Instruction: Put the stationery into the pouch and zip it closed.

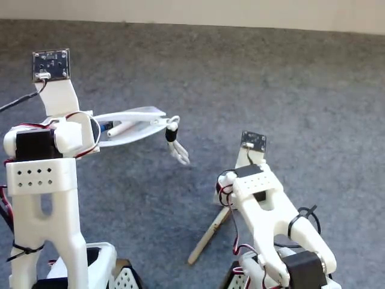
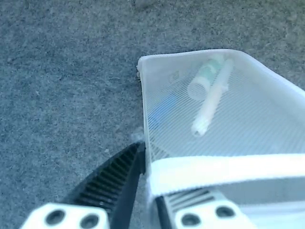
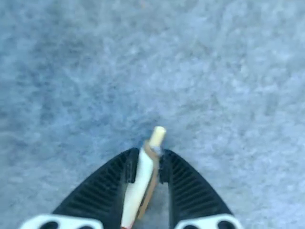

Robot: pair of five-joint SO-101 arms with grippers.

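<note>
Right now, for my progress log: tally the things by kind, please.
Pouch: 1
Pieces inside it: 3 (white pen, pale tube, blue item)
Pencil, in the right gripper: 1
Total: 5

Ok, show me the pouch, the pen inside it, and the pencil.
pouch (image 2: 190,53), left wrist view, on its edge seam.
pen (image 2: 213,98), left wrist view, mid-barrel, seen through the mesh.
pencil (image 3: 156,135), right wrist view, on its pale tip.
</note>
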